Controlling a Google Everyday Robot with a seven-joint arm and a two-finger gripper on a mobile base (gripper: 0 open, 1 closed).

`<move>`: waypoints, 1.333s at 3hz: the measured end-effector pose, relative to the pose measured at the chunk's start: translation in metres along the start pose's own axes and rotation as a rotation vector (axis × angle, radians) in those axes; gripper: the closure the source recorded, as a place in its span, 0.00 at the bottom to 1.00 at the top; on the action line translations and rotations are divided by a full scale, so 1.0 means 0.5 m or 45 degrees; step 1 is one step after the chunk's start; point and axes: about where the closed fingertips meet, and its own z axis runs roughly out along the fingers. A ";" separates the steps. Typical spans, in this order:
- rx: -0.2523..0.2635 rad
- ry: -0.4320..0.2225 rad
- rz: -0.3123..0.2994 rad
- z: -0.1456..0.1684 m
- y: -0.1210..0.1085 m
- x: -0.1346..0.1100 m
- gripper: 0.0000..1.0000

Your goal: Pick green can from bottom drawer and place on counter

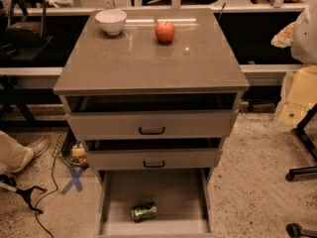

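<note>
Can (pixel 144 211) lies on its side in bottom drawer (pixel 168 192), long axis left-right. My gripper is partly in view at the right edge, and it's open.

No word, brand or number can be read anywhere in the camera view. The green can (pixel 144 211), lying on its side in the open bottom drawer (pixel 171 192), carries only a pale mottled print whose letters cannot be made out. The one sign is a blue X (pixel 74 179) marked on the speckled floor (pixel 247 182), left of that drawer. The gripper is partly in view at the right edge.
</note>
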 end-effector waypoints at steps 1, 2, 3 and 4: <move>0.000 0.000 0.000 0.000 0.000 0.000 0.00; -0.069 -0.086 0.001 0.059 0.016 0.006 0.00; -0.209 -0.249 0.008 0.181 0.062 0.002 0.00; -0.369 -0.391 0.047 0.305 0.125 -0.015 0.00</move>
